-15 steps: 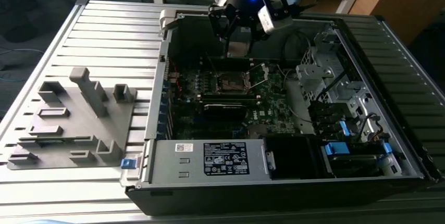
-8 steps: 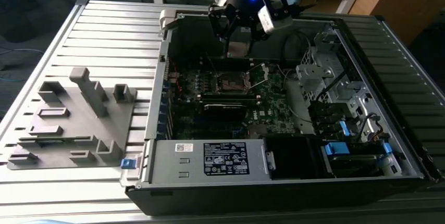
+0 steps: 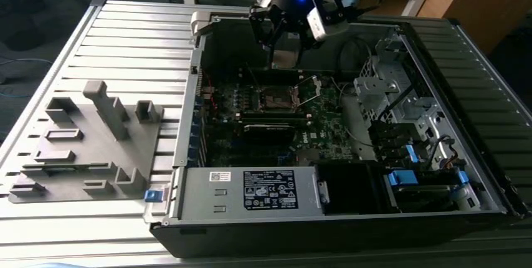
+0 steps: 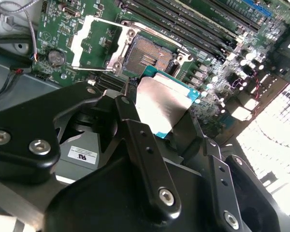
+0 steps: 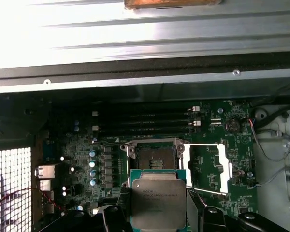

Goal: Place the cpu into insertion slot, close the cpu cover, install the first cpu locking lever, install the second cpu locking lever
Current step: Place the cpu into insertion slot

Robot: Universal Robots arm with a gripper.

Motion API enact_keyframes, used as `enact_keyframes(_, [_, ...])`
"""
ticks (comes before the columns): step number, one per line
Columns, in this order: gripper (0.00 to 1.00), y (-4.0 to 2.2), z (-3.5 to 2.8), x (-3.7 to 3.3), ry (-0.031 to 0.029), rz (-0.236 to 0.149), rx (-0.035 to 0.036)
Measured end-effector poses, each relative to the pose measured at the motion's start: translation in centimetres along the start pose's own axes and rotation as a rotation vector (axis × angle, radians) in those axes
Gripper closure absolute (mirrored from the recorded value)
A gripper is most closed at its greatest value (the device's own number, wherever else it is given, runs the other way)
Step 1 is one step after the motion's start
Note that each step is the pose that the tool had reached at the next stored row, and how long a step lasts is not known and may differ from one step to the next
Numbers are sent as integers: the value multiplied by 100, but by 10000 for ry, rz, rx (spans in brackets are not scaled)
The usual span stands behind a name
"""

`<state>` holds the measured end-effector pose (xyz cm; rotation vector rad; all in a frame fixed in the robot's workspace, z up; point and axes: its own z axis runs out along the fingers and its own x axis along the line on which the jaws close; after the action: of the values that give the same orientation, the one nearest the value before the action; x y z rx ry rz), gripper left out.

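jaws clamped on the cpu (image 5: pixel 158 203) by its edges; it's hanging over the board close to the insertion slot (image 5: pixel 157 155), not seated; cpu cover (image 5: pixel 225 169) is flipped open right beside the slot

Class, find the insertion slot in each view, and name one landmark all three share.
Exterior view: insertion slot just above the picture's centre.
Second wrist view: it lies just past the held cpu.
First wrist view: it lies just past the cpu.
Shared landmark: open cpu cover beside it.

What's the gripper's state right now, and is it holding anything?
The gripper is shut on the cpu, near the insertion slot.
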<state>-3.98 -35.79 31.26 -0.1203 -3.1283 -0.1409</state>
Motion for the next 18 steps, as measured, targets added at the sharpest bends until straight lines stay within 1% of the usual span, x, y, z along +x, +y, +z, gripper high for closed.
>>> enact_keyframes(2, [46,0,4,0,-22,241,-3])
enact_keyframes(7, [46,-2,20,0,-91,1007,-13])
enact_keyframes(16, [46,-6,73,-1,-234,2605,-29])
enact_keyframes(18, [46,-7,81,-1,-260,2897,-32])
